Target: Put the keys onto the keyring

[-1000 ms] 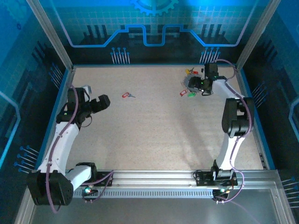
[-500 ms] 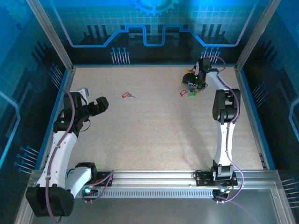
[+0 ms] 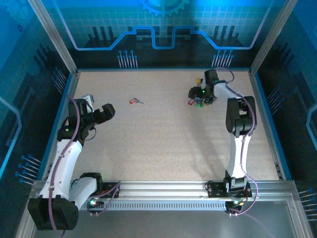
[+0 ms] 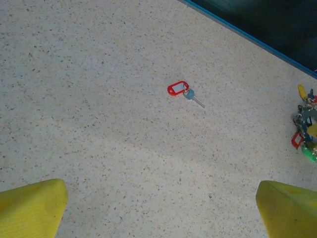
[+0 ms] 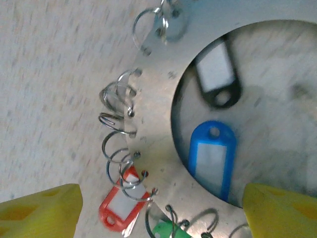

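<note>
Here the keyring [image 5: 158, 99] lies flat at the far right of the speckled tabletop [image 3: 163, 134], directly under the spread right pincer [image 5: 161, 210], with a blue tag [image 5: 211, 158] and a black tag [image 5: 216, 74] inside its hole. Well apart to its left, a red-tagged key [image 4: 184, 92] lies alone, its long axis running across the tabletop, tag leftward and blade pointing right toward the keyring. The left pincer [image 4: 161, 213] hangs spread wide over bare tabletop near that key.

1 keyring [image 5: 153, 124]. 1 loose key [image 4: 193, 97] w/ red tag [image 4: 177, 89]. at the ring: 1 black tag [image 5: 216, 74], 1 blue tag [image 5: 212, 158], 2 more red tags [image 5: 119, 206], 1 green tag [image 5: 171, 233], 1 yellow tag [image 4: 301, 90]. approx 8 wire loops [image 5: 116, 94], blurry, maybe more.
</note>
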Available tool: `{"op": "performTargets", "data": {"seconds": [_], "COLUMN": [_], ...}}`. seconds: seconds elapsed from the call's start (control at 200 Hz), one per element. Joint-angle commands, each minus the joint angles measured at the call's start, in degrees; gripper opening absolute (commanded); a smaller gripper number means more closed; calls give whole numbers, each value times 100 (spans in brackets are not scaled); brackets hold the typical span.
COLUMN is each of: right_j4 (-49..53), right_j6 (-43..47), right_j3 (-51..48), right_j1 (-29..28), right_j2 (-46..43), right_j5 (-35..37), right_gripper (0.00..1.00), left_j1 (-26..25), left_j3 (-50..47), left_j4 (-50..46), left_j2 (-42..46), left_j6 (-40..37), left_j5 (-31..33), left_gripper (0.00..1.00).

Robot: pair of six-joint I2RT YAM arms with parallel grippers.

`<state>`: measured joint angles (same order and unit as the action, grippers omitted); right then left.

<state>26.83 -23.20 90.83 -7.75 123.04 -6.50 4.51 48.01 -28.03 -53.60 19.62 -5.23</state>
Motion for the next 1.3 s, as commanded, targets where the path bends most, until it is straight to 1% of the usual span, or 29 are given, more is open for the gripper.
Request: {"op": "performTargets", "data": {"seconds": [0.0, 0.09, 0.16, 0.24, 0.335, 0.41, 0.495, 0.515, 0.535, 0.585, 0.645, 0.735, 0.875, 0.935, 1.006, 1.121, 1.296], "right_j4": [-31, -214, -162, -160, -90, -151, -57, 33, 167, 528, 834, 1011, 1144, 1136, 1123, 1193, 1319], "right_j6": [-474, -678, -721, -733, -654, -472, -90, 10, 77, 229, 361, 590, 796, 860, 879, 969, 1150], "right_j3": [-762, -1208, -1326, -1471, -1768, -2141, -2461, -2495, -2495, -2429, -2345, -2341, -2200, -2093, -1980, -1792, -1618], "right_j1": [-525, -926, -1207, -1431, -1493, -1424, -1387, -1391, -1400, -1441, -1578, -1886, -2107, -2219, -2342, -2479, -2637], "right_j2": [-471, -818, -1030, -1262, -1686, -2103, -2477, -2515, -2534, -2503, -2450, -2409, -2015, -1853, -1667, -1371, -1272], "right_j5": [-131, 11, 234, 230, 404, 517, 740, 839, 972, 1223, 1311, 1472, 2091, 2330, 2470, 2795, 3314], "right_gripper": [86, 86, 86, 86, 86, 85, 77, 74, 68, 56, 47, 39, 31, 31, 34, 33, 32], "left_j1": [60, 58, 58, 50, 42, 32, 16, 15, 14, 13, 14, 14, 17, 15, 14, 14, 14], "left_j3": [-98, -99, -105, -140, -163, -182, -220, -229, -247, -228, -141, -94, -206, -201, -163, -154, -155], "left_j4": [52, 56, 65, 86, 109, 146, 207, 236, 257, 264, 130, -5, 180, 191, 130, 96, 94], "left_j2": [39, 34, 34, 25, 8, -16, -49, -42, -52, -71, -97, -76, -53, -107, -165, -157, -44], "left_j6": [113, 130, 147, 175, 224, 283, 391, 408, 411, 320, 131, 18, 159, 191, 183, 156, 129], "left_j5": [-25, -50, -80, -113, -181, -266, -354, -378, -406, -427, -230, 12, -171, -219, -202, -147, -99], "left_gripper": [99, 99, 99, 99, 99, 99, 99, 99, 99, 99, 99, 99, 99, 99, 99, 99, 99]}}
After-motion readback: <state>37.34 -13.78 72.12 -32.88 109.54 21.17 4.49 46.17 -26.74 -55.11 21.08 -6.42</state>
